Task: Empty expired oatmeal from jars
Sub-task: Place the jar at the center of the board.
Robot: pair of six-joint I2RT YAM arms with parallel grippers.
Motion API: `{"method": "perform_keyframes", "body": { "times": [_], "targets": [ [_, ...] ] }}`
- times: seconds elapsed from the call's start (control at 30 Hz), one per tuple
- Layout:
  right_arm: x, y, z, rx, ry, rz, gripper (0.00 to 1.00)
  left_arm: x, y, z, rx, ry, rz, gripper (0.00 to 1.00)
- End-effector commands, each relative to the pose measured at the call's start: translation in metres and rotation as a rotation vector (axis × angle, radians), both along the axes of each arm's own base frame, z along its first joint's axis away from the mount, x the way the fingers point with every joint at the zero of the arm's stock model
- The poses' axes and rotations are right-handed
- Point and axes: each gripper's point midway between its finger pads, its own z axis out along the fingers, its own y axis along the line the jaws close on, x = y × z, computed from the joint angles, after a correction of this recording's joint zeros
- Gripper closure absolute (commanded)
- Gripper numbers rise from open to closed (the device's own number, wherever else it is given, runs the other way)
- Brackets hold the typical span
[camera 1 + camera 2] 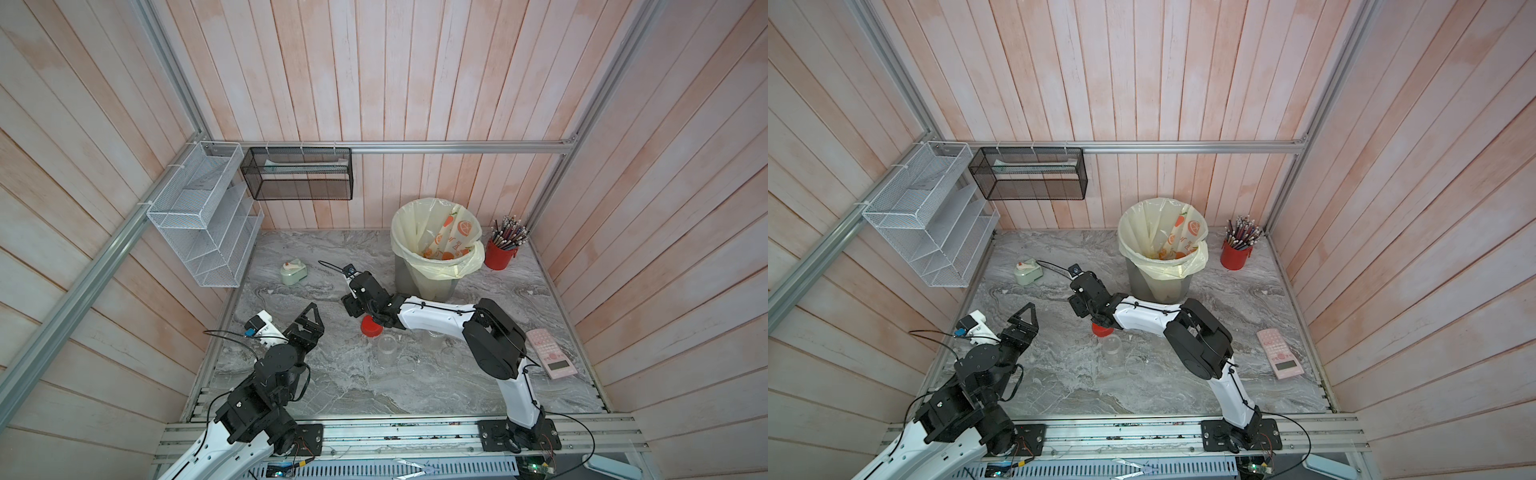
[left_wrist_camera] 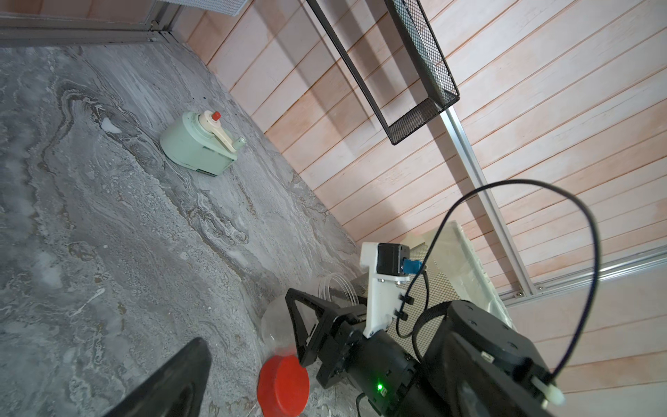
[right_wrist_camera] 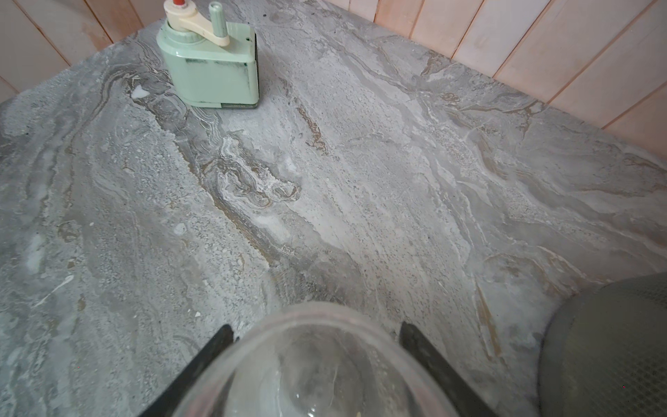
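Observation:
My right gripper (image 3: 317, 330) is shut on a clear jar (image 3: 317, 364) that looks empty, low over the table's middle. In both top views the right gripper (image 1: 358, 312) (image 1: 1086, 311) covers that jar. A red lid (image 1: 371, 326) (image 2: 283, 384) lies right beside it; I cannot tell whether they touch. Two more clear jars (image 1: 386, 348) (image 1: 432, 338) stand nearer the front, each with a clear lid (image 1: 407, 365) (image 1: 451, 355) lying beside it. Left of them, my left gripper (image 1: 309, 318) (image 1: 1025, 318) hangs open and holds nothing. No oatmeal shows in any jar.
A grey bin (image 1: 419, 286) with a yellowish bag and an orange-printed wrapper stands behind the right arm. A red pencil cup (image 1: 500, 253) is at the back right, a pink calculator (image 1: 550, 353) at the right, a green pencil sharpener (image 1: 294, 272) at the back left. Wire baskets (image 1: 199, 216) hang on the left wall.

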Motion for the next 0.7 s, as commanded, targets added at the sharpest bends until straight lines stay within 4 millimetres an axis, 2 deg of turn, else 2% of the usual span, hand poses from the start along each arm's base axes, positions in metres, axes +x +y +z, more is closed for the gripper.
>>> {"method": "perform_keyframes", "body": {
  "times": [0.0, 0.17, 0.33, 0.47, 0.6, 0.67],
  "targets": [
    [0.006, 0.005, 0.004, 0.015, -0.038, -0.009, 0.53, 0.001, 0.007, -0.003, 0.081, 0.007, 0.026, 0.00],
    [0.004, 0.003, 0.000, 0.015, -0.031, -0.007, 0.41, 0.002, 0.017, -0.007, 0.166, 0.021, 0.076, 0.00],
    [-0.001, 0.002, 0.001, 0.033, -0.017, 0.006, 0.20, 0.000, 0.040, -0.017, 0.262, 0.066, 0.207, 0.00],
    [-0.003, 0.001, 0.007, 0.047, -0.020, 0.010, 0.14, 0.001, 0.050, -0.017, 0.351, 0.066, 0.267, 0.00],
    [-0.005, -0.001, 0.012, 0.052, -0.020, 0.011, 0.02, 0.005, 0.050, -0.018, 0.437, 0.058, 0.278, 0.00],
    [-0.004, -0.003, 0.020, 0.064, -0.030, 0.002, 0.02, 0.006, 0.052, -0.016, 0.467, 0.040, 0.294, 0.00]
  ]
}}
